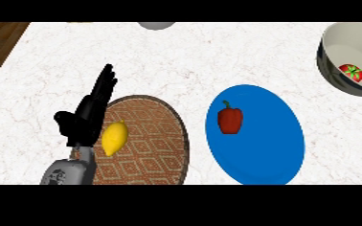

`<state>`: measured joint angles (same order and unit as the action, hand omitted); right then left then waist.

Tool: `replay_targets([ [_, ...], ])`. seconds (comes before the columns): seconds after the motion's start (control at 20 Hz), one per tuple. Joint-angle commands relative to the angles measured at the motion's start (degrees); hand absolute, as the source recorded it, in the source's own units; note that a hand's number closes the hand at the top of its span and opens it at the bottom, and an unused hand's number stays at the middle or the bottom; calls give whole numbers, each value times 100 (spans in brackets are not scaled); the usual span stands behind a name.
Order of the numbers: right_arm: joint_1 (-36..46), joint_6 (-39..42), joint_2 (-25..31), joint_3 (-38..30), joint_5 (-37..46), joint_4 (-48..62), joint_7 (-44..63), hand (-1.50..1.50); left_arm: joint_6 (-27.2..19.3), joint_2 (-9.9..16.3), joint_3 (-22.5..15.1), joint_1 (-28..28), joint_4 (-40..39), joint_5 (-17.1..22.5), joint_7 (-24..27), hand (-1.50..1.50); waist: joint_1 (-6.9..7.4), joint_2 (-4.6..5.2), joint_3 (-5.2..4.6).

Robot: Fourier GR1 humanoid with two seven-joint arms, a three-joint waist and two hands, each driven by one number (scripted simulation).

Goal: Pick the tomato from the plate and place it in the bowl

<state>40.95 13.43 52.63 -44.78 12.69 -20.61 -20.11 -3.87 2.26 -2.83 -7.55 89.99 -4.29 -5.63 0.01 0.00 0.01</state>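
The tomato (350, 72) lies in the bowl (326, 64) at the far right. A red pepper (231, 118) sits on the blue plate (272, 153). The left hand (88, 115), fingers straight and holding nothing, rests beside a lemon (114, 138) on the woven mat (152, 143).

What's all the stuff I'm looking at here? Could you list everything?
Counter: one, white marbled, fills the view.
Blue plate: one, right of centre.
Red pepper: one, lying on the blue plate.
Patterned plate: one, brown and orange, lower left.
Lemon: one, yellow, on the patterned plate.
Bowl: one, pale, right edge.
Tomato: one, red, inside the bowl.
Grey object: one, top edge, cut off.
Left hand: one, black, fingers straight, over the patterned plate's left rim.
Right hand: not seen.
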Motion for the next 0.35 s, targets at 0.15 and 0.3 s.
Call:
replay_targets([
  [0.15,-595,537,-59,121,-443,-378,-132,-150,129,115,100,159,-89,7,309,0,19,2,0],
  [0.3,-965,634,-115,119,-622,-449,-357,-150,109,61,96,-78,72,76,-140,0,14,4,2],
])
